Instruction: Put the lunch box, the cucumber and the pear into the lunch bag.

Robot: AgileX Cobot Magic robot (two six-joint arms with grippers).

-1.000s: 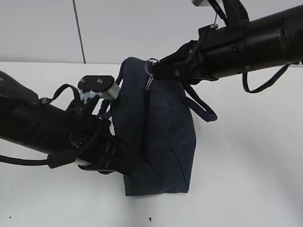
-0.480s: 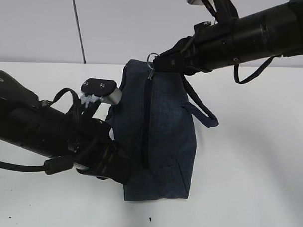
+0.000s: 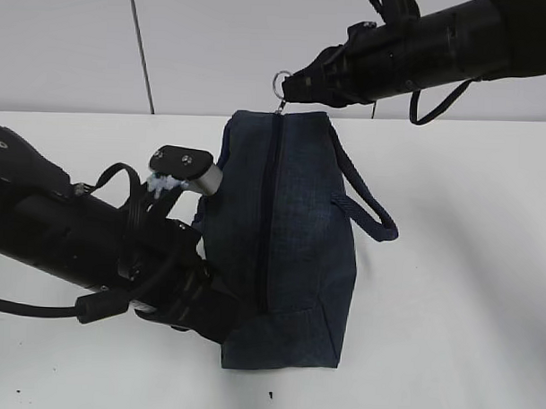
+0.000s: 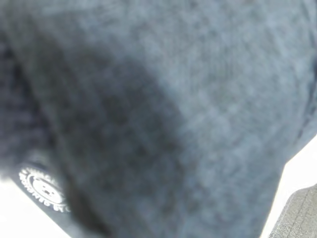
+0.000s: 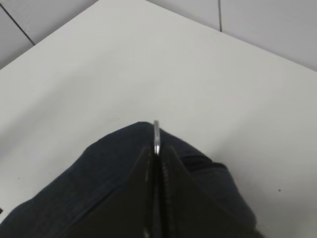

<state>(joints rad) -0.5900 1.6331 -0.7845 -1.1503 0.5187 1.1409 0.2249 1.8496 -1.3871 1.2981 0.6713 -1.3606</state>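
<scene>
The dark navy lunch bag [image 3: 299, 232] lies on the white table with its long zipper [image 3: 268, 213] facing up. My right gripper [image 3: 292, 87] is shut on the metal ring pull [image 3: 282, 80] at the bag's far end. In the right wrist view the ring [image 5: 156, 134] stands edge-on between the closed fingers [image 5: 171, 168], above the bag [image 5: 99, 173]. My left gripper [image 3: 217, 308] is pressed into the bag's near left side, its fingers buried in bunched fabric. Navy fabric [image 4: 188, 109] fills the left wrist view. The lunch box, cucumber and pear are out of view.
One strap handle [image 3: 371, 208] loops out to the bag's right. The white table [image 3: 449, 309] extends right and in front of the bag. The left arm [image 3: 66, 233] lies across the left of the table. A grey wall stands behind.
My right gripper has moved away, drawing the ring pull along the zipper to the bag's far end. The bag has slid slightly toward the front. The left arm has barely moved.
</scene>
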